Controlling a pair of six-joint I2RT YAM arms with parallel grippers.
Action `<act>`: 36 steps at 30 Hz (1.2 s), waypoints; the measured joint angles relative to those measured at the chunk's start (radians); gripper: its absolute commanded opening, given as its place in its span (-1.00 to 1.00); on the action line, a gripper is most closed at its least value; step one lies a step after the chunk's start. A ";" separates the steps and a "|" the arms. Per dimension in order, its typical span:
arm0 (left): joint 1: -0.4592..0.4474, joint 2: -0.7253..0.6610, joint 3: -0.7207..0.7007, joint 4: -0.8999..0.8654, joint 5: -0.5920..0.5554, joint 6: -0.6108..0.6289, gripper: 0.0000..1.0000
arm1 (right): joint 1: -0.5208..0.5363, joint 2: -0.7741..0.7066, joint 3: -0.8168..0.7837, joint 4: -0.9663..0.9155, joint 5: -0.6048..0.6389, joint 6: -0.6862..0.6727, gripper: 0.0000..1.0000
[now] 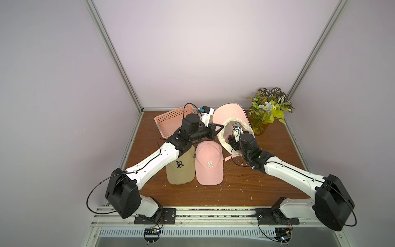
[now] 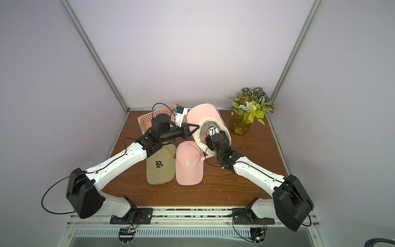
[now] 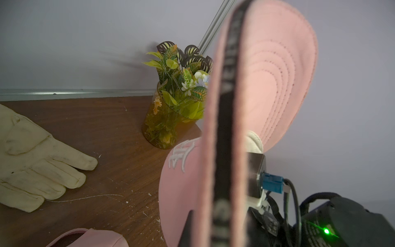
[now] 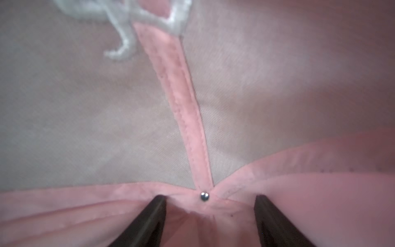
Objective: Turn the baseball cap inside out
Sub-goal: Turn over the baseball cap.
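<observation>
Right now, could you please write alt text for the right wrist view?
Close-up inside the pink cap: pale lining panels and pink seam tapes meet at a small metal rivet. The right tool is open, with a dark finger on either side of the rivet.

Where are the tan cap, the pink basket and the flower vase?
tan cap [image 1: 188, 169]: in a top view, on its front panel beside the embroidered letter.
pink basket [image 1: 171, 120]: in a top view, on its perforated surface.
flower vase [image 1: 259, 127]: in a top view, on its amber glass body.
</observation>
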 measured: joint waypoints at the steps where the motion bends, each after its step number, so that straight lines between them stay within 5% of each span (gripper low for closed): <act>1: -0.002 0.000 -0.001 0.000 0.000 0.007 -0.99 | 0.000 -0.004 0.000 -0.014 -0.019 -0.001 0.46; 13: -0.003 0.015 -0.006 0.084 0.071 0.036 -0.99 | -0.007 -0.078 0.056 -0.078 -0.397 0.007 0.35; 19: -0.003 0.015 -0.008 0.096 0.036 0.051 -0.99 | -0.007 -0.029 0.107 -0.170 -0.402 0.023 0.31; 28: -0.005 0.013 -0.024 0.093 0.017 0.061 -0.99 | -0.006 0.050 0.160 -0.328 -0.230 0.052 0.29; 36: -0.005 0.009 -0.024 0.095 -0.005 0.063 -0.99 | -0.006 -0.040 0.137 -0.281 -0.278 0.058 0.30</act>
